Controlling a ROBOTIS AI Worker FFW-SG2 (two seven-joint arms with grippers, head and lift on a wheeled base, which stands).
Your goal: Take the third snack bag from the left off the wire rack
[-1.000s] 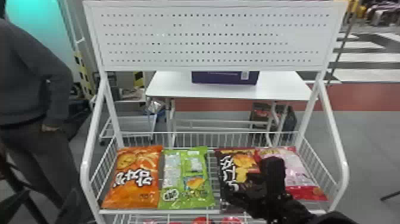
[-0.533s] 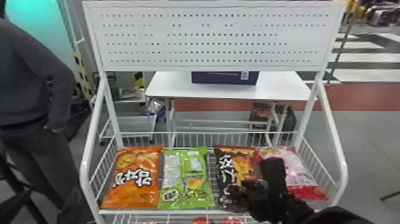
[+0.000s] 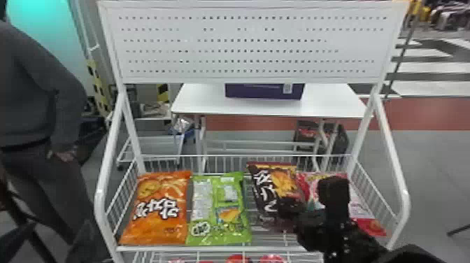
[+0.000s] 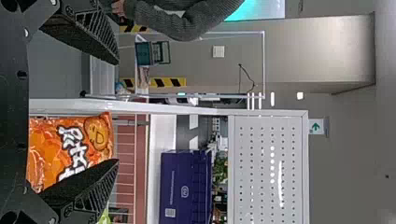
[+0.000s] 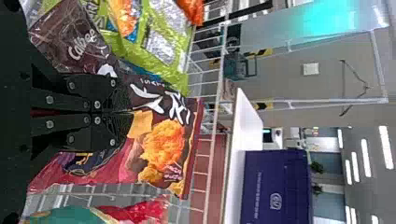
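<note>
I am clenching my right pincer on the third snack bag, already lifting it off the wire rack beneath.

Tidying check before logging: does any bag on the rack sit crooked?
Yes. The dark snack bag, third from the left, is tilted and overlaps the pink bag, with the right claw shut on its near end; the orange bag and green bag lie straight.

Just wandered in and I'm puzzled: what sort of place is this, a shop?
Probably a lab or demo hall with a mock shop shelf: one white wire rack of snack bags, a plain table with a blue box behind.
</note>
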